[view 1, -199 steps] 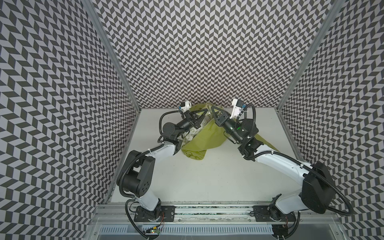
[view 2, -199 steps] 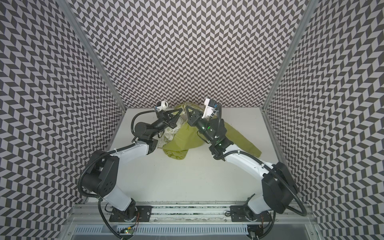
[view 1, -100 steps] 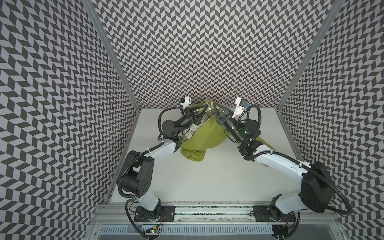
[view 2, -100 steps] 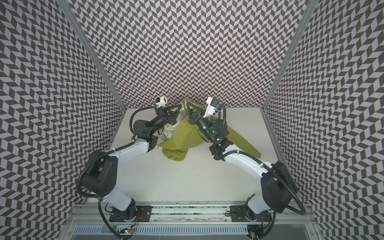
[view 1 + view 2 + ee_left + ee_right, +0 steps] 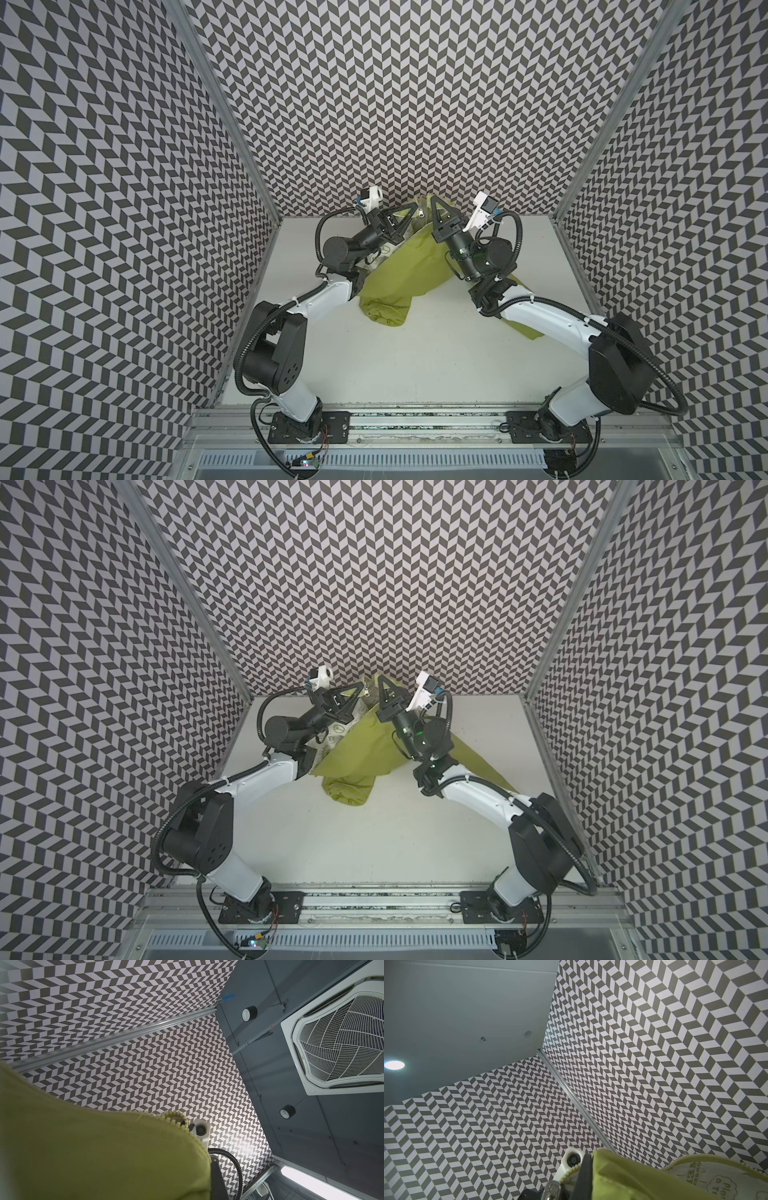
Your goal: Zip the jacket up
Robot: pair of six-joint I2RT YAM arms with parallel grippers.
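Top views: both show the jacket [image 5: 395, 270] at the back of the counter [image 5: 457, 365], its top edge lifted and its lower folds resting on the surface
Left gripper [image 5: 411, 208]: pressed together, pinching the raised edge of the jacket just left of the zipper [image 5: 421, 212]
Right gripper [image 5: 435, 200]: pressed together, pinching the same raised edge just right of the zipper, fingers pointing up
Jacket against grippers: it hangs below and between both, and one part runs under the right arm [image 5: 540, 316]
Lining [image 5: 338, 733]: white with print, showing beside the left arm [image 5: 270, 771]
Left wrist view: green fabric edged with zipper teeth [image 5: 178, 1121] fills the near part
Right wrist view: green fabric and printed lining lie close, with a fingertip showing
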